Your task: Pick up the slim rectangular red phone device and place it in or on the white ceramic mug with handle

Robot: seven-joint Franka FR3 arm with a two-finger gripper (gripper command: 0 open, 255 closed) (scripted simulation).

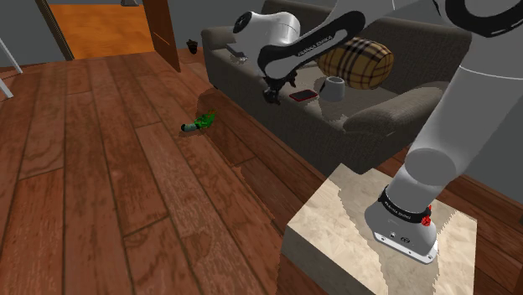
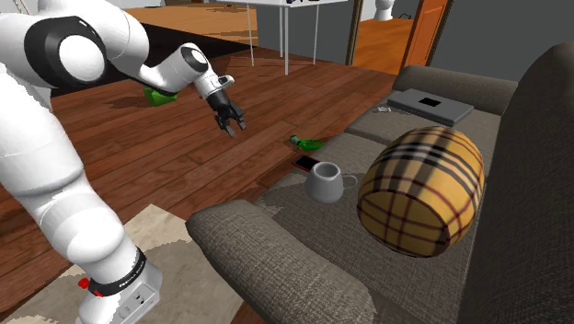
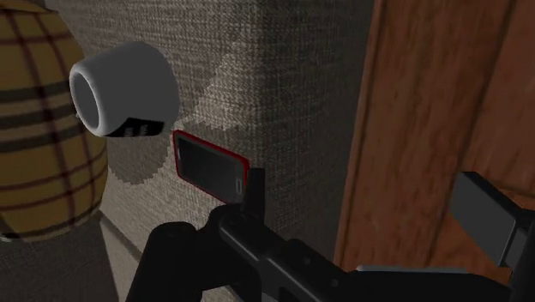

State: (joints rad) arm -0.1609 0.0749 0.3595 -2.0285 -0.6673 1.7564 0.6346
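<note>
Our claw (image 1: 271, 98) hangs spread and empty. The phone (image 3: 210, 165) lies just ahead, off towards one finger, with the mug (image 3: 120, 90) beyond. Descending off-centre, we risk shoving the phone into the mug.

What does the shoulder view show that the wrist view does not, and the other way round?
Shoulder view, not wrist view: the green bottle on the floor, the brown door, the robot's stand and white arm. Wrist view, not shoulder view: a look into the mug through its mouth. Both: the red phone beside the mug on the sofa, the checked cushion and the open gripper.
</note>
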